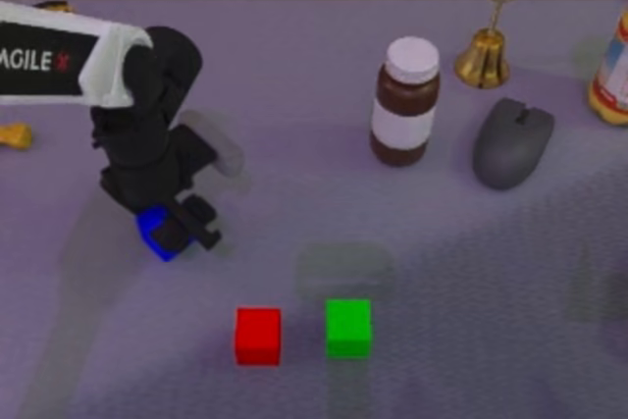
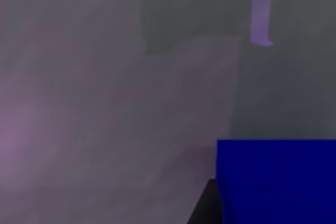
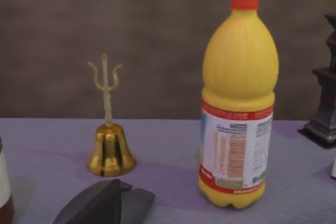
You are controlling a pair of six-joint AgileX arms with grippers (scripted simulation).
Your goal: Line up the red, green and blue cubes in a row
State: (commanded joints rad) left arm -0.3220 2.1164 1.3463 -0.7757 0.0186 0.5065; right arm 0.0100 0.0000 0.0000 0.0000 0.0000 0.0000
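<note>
blue cube between left fingers

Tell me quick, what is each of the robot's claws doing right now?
Left gripper: jaws shut on the blue cube, left of the red cube and green cube.
Right gripper: not in view, so it cannot be told.

left arm: white link, black "AGILE" band | wrist, fingers: black
</note>
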